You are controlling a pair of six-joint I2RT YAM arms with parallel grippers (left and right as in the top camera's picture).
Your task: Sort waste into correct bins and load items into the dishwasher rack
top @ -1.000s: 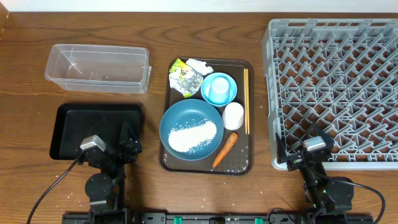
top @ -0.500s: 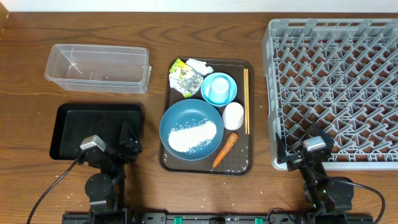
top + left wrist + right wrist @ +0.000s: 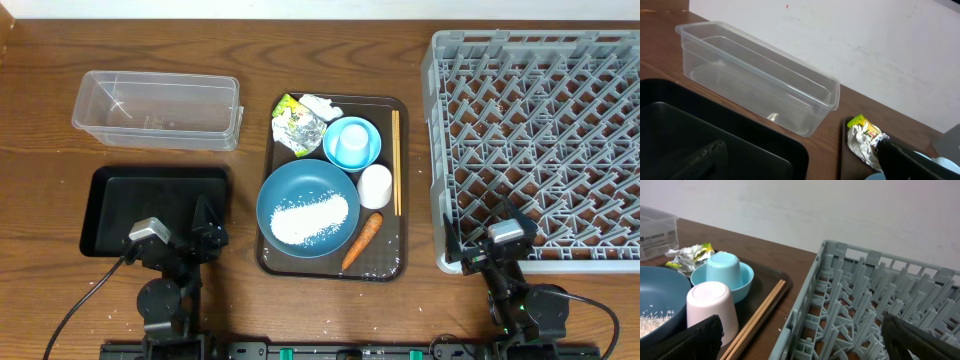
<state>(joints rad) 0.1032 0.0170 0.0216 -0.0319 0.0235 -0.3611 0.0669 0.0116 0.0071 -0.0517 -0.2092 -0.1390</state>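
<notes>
On the brown serving tray a large blue bowl holds white rice. Beside it lie an orange carrot, a white cup, a light-blue cup upside down, wooden chopsticks and a crumpled wrapper with tissue. The clear tub and black tray sit to the left, the grey rack to the right. My left gripper hangs open over the black tray's near edge. My right gripper stands open over the rack's near-left corner. Neither holds anything.
A white wall runs behind the table. The wrapper and clear tub show in the left wrist view. The right wrist view shows the white cup, chopsticks and rack.
</notes>
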